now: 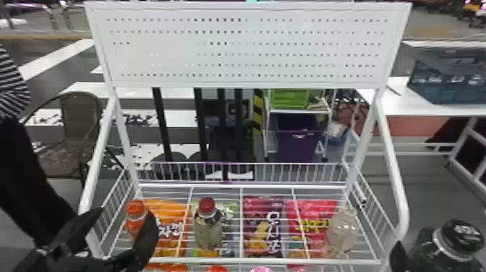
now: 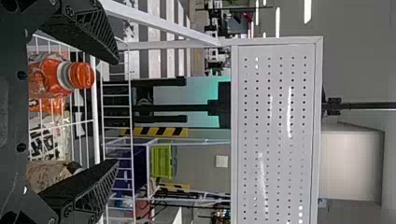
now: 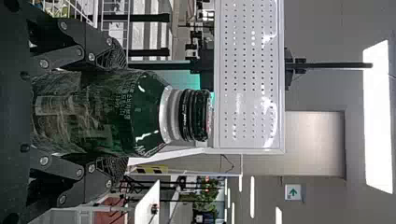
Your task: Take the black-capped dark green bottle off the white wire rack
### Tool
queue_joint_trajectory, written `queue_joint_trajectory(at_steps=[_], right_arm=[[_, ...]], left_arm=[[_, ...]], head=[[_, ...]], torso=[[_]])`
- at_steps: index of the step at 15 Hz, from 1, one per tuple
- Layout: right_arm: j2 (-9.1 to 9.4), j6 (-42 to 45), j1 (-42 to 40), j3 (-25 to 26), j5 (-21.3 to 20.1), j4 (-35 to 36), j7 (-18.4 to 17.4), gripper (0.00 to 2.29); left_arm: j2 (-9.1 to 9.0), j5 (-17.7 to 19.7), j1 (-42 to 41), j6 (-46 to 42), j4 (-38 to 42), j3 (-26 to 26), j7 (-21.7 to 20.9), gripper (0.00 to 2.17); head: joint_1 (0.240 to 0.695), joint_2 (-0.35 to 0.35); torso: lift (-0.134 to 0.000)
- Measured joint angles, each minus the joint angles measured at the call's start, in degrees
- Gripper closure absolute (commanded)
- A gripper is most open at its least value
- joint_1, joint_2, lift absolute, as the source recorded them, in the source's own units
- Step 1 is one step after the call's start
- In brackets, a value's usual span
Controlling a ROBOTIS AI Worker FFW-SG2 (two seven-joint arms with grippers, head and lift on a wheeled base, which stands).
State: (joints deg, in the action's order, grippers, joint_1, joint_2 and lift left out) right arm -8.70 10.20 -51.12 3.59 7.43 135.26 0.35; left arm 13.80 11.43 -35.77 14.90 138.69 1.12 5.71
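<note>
Outside the right side of the white wire rack, the dark green bottle with its black cap is held upright by my right gripper. In the right wrist view, both fingers of the right gripper press on the sides of the green bottle, below its shoulder. My left gripper is open at the rack's front left. The orange-capped bottle stands by its fingers. In the left wrist view, that left gripper has its fingers spread, with the orange bottle nearer its upper finger.
On the rack stand a red-capped bottle and a pale clear bottle, above colourful snack bags seen through the wires. Slanted white posts flank the rack below a perforated panel. Behind right is a white table.
</note>
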Motion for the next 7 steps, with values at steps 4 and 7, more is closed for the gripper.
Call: queue_joint_trajectory(at_steps=[4, 7], right_arm=[[0.00, 0.0, 0.0, 0.0, 0.2, 0.1, 0.0, 1.34], [0.00, 0.0, -0.1, 0.0, 0.2, 0.1, 0.1, 1.34]], left_arm=[[0.04, 0.0, 0.0, 0.0, 0.1, 0.0, 0.0, 0.14], [0.05, 0.0, 0.0, 0.1, 0.1, 0.0, -0.1, 0.14]], head=[[0.499, 0.000], [0.499, 0.000]], torso=[[0.000], [0.000]])
